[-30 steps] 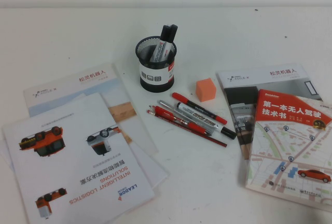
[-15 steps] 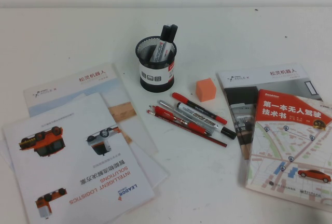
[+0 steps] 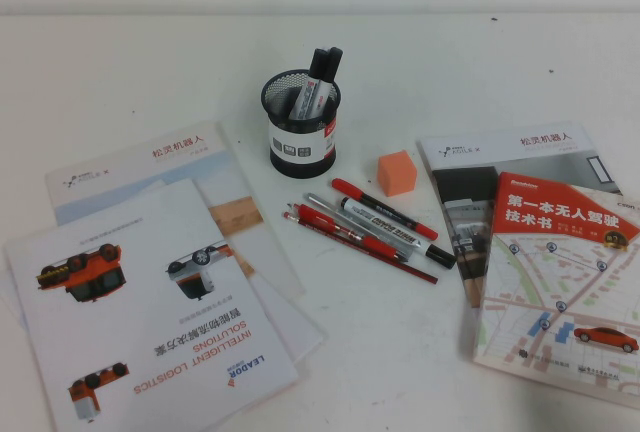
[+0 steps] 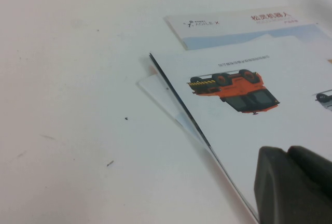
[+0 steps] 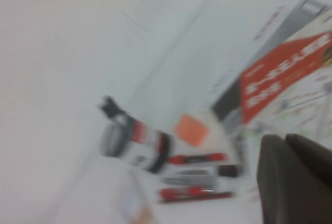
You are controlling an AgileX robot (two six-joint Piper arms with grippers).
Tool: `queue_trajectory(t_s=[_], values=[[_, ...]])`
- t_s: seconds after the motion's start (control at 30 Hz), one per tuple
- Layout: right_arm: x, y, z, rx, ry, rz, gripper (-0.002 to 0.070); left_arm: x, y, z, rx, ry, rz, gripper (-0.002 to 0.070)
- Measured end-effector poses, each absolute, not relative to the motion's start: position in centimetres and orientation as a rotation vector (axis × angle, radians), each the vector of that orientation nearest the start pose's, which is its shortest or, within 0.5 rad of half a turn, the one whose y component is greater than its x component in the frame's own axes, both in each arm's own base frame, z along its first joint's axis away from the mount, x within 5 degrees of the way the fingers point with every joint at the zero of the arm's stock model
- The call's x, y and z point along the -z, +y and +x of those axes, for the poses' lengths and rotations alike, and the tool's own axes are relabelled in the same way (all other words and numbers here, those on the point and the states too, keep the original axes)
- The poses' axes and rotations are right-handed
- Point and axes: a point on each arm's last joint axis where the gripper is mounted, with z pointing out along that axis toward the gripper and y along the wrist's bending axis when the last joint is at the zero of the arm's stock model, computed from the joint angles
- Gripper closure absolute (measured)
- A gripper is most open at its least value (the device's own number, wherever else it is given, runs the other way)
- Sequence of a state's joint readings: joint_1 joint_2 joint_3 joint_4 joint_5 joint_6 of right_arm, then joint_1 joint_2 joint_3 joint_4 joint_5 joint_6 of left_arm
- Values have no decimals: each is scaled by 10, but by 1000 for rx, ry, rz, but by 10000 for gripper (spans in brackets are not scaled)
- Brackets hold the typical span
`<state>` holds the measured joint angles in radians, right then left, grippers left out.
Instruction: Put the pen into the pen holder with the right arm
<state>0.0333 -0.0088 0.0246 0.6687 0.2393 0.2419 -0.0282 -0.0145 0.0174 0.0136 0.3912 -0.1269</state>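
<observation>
The thick red pen (image 3: 345,231) lies on the table among other pens, just in front of the black mesh pen holder (image 3: 303,137), which holds two black markers. Neither arm shows in the high view. In the right wrist view my right gripper (image 5: 284,142) is shut and empty, well away from the holder (image 5: 136,143) and the red pen (image 5: 192,193). In the left wrist view my left gripper (image 4: 289,151) is shut and empty above a brochure (image 4: 259,125).
Beside the pen lie a thin dark-red pencil (image 3: 400,264), a grey marker (image 3: 385,232) and a slim black marker with red ends (image 3: 385,210). An orange cube (image 3: 397,172) sits just behind them. Brochures (image 3: 150,292) lie on the left, booklets (image 3: 550,252) on the right.
</observation>
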Motion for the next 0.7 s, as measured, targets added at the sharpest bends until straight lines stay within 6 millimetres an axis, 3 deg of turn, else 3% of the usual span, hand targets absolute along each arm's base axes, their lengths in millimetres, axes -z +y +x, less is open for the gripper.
queue_trajectory(t_s=[0.1,0.37,0.7], values=[[-192,17,55,-966,1568,749,696,-173,-1,52,93,1877,-84,678],[-200,9,56,-972,1430,812,696,-173,-1,52,93,1877,-84,677],[-188,24,53,-931,1669,609,696,-173,-1,52,93,1877,-84,677]])
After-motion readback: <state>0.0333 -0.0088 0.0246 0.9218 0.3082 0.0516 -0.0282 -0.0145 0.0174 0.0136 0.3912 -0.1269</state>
